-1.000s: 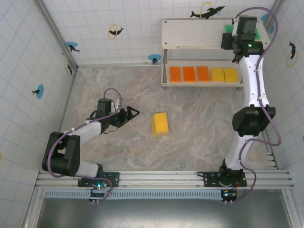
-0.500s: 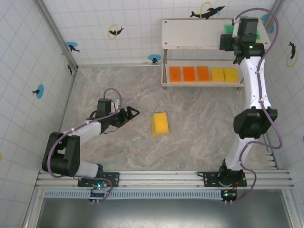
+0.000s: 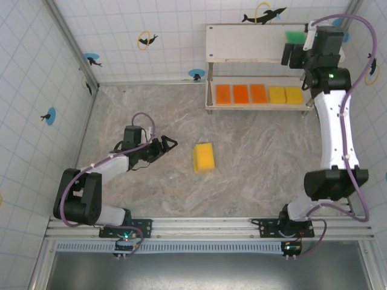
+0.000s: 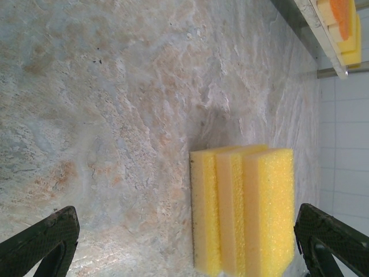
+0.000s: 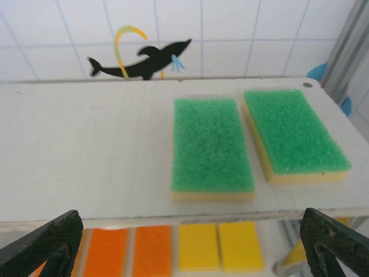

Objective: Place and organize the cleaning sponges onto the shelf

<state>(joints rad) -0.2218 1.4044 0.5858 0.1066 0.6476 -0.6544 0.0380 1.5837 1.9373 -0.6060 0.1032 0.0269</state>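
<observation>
Well, right gripper [image 5: 190,234]: jaws spread wide, gripping nothing, at the front edge of the shelf [image 3: 242,42], level with its top board.
Left gripper [image 4: 185,231]: jaws released too, low over the table [image 3: 260,157], facing the three stacked yellow sponges.
Top board: two green-faced sponges [image 5: 212,144] side by side near the right end.
Lower board: three orange sponges [image 3: 240,93], then two yellow sponges [image 3: 285,95], in one row.
Three stacked yellow sponges: on the table, well apart from the shelf.

Three yellow sponges stacked on table [image 3: 254,139], five sponges [image 3: 259,94] lining shelf [image 3: 242,42] lower tier
</observation>
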